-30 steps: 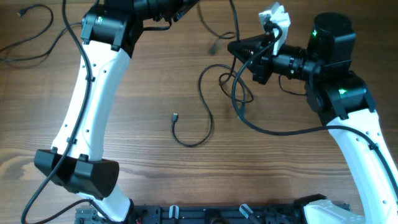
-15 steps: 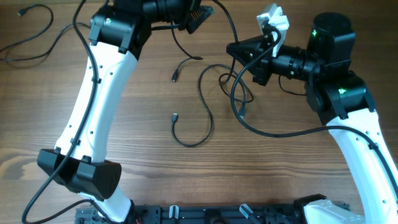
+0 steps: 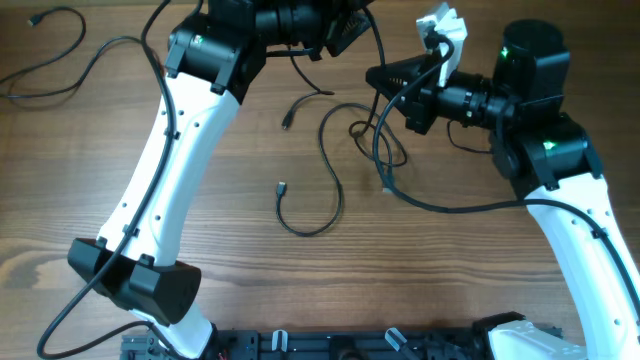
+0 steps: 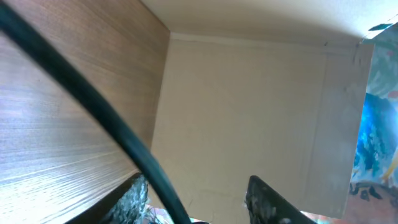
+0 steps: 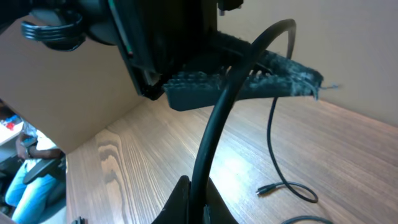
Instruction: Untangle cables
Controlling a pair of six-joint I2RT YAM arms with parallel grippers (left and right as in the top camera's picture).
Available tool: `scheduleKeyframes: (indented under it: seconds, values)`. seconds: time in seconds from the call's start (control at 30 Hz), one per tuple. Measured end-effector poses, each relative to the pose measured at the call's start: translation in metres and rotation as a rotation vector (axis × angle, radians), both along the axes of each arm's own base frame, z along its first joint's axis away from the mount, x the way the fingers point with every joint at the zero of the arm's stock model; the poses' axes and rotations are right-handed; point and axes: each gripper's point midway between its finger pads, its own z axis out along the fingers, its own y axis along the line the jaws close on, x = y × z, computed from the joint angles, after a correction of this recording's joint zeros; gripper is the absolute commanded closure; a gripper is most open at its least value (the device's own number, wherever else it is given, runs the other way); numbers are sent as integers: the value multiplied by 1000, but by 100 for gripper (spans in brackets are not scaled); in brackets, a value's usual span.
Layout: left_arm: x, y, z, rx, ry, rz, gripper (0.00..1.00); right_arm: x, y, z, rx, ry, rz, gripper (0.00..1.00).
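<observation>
2 grippers meet near the far edge of the table, both on 1 cord. Starting with the right gripper [image 5: 196,190]: it is pinched closed on the held cable [image 5: 214,124], which climbs from its fingertips in a steep arc and passes between the toothed fingers [image 5: 205,84] of the left gripper [image 3: 345,28]. In the left wrist view those fingers stand at a middling width with a clear gap. The cord runs through the gap close to 1 finger, and I cannot tell whether it touches the pad.

From overhead, the right gripper points left and the left gripper points right, their tips near each other. Just below them lies the tangle [image 3: 358,127], a small knot of thin black loops resting on the wood. From it 1 long strand [image 3: 310,233] sweeps down and curls back in a hook, ending in a small plug [image 3: 281,187]. The held cable's free end hangs just left of the tangle, its plug pointing down and left. Well apart, at the far left corner, more loose cord [image 3: 38,19] lies in open curves on the wooden table [image 3: 440,270].
</observation>
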Motion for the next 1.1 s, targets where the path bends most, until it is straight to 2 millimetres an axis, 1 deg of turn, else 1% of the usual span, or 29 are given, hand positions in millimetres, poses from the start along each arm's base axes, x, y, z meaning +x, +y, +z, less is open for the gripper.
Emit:
scheduleKeyframes:
  seconds: [0.17, 0.27, 0.33, 0.53, 0.7, 0.9, 1.1]
  values:
    - [0, 0, 0, -1, 2, 1, 72, 2, -1, -1, 5, 16, -15, 96]
    - [0, 0, 0, -2, 3, 2, 80, 2, -1, -1, 8, 22, -17, 96]
    - [0, 0, 0, -1, 1, 0, 83, 2, -1, -1, 10, 26, -18, 96]
    - [0, 0, 0, -1, 2, 1, 86, 2, -1, 0, 12, 28, -19, 96]
    - [0, 0, 0, -1, 3, 1, 80, 2, -1, 0, 11, 28, -20, 96]
    - [0, 0, 0, -1, 2, 1, 79, 7, -4, -2, 4, 30, -53, 96]
    - [0, 0, 0, -1, 2, 1, 79, 10, -5, 2, 16, 22, -72, 96]
